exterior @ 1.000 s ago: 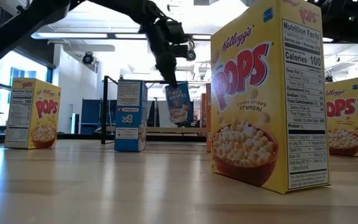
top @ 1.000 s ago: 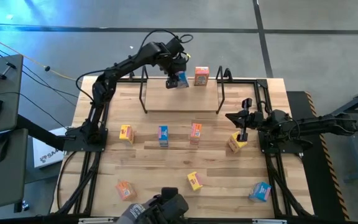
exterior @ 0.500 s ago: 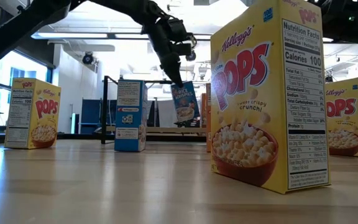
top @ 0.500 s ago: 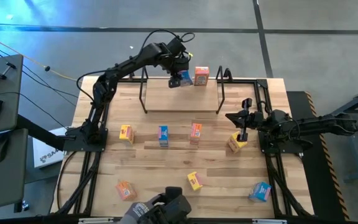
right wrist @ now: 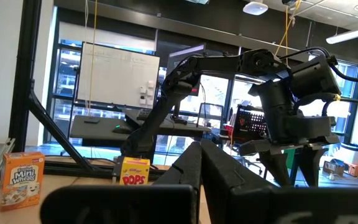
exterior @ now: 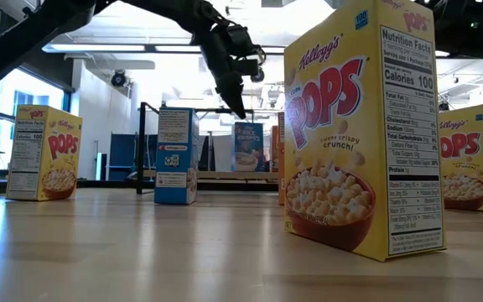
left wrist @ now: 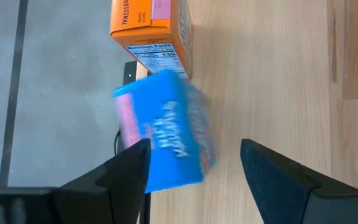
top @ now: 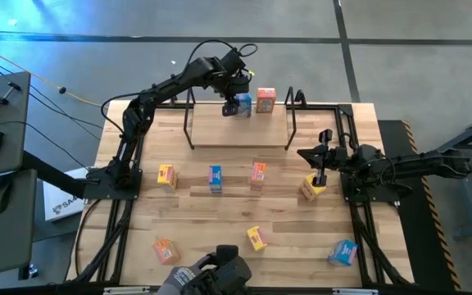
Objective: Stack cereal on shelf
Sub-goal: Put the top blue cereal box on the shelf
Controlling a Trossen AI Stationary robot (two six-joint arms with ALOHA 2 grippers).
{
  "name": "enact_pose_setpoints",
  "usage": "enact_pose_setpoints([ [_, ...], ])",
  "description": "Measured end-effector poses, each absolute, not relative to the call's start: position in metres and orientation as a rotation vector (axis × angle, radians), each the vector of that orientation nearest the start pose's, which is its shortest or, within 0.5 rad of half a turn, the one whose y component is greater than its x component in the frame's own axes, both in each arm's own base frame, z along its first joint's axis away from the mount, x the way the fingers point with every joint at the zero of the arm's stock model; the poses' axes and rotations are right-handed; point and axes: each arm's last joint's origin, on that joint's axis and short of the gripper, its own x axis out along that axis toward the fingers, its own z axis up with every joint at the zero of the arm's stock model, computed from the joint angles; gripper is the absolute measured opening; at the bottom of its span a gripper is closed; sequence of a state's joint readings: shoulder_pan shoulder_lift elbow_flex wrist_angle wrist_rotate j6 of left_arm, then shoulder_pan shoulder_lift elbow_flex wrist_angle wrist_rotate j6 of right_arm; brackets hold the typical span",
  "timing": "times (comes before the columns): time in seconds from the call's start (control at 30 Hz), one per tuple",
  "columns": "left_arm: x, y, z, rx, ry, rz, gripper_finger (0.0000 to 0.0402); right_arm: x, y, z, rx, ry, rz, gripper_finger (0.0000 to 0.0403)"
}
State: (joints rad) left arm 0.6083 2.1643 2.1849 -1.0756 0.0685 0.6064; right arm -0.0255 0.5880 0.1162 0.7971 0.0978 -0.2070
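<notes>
Wooden shelf (top: 240, 131), left gripper (top: 234, 105) fingers apart above seemingly released blue cereal box (exterior: 247, 147)

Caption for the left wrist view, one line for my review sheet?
Left gripper open above a blue cereal box beside an orange box on the shelf.

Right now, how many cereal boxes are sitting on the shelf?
2. A blue cereal box stands on the shelf under the open left gripper, and an orange cereal box stands just right of it in the high view. None looks hidden.
</notes>
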Motion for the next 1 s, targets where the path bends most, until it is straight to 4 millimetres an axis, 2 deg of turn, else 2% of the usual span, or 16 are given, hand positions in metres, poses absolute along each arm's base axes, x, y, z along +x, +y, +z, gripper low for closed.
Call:
enact_pose_setpoints([
  [0.23,0.378,0.261,0.306,0.214,1.098,0.173,0.0241,0.137,-0.006,0.223,-0.193,-0.311,-0.155,0.0000],
  [0.37,0.370,0.256,0.327,0.222,1.050,0.221,0.0240,0.137,-0.006,0.223,-0.194,-0.312,-0.155,0.0000],
  [0.47,0.360,0.250,0.344,0.150,1.011,0.247,0.0231,0.137,-0.006,0.223,-0.193,-0.312,-0.154,0.0000],
  [0.57,0.355,0.246,0.343,0.014,1.013,0.210,0.0205,0.137,-0.006,0.223,-0.194,-0.313,-0.148,0.0000],
  [0.67,0.359,0.242,0.327,-0.048,1.039,0.182,0.0167,0.137,-0.006,0.222,-0.196,-0.307,-0.134,0.0000],
  [0.83,0.365,0.240,0.283,-0.120,1.044,0.212,0.0096,0.138,-0.006,0.220,-0.190,-0.284,-0.129,0.0000],
  [1.0,0.358,0.236,0.250,-0.172,0.985,0.280,0.0039,0.138,-0.006,0.219,-0.190,-0.275,-0.127,0.0000],
])
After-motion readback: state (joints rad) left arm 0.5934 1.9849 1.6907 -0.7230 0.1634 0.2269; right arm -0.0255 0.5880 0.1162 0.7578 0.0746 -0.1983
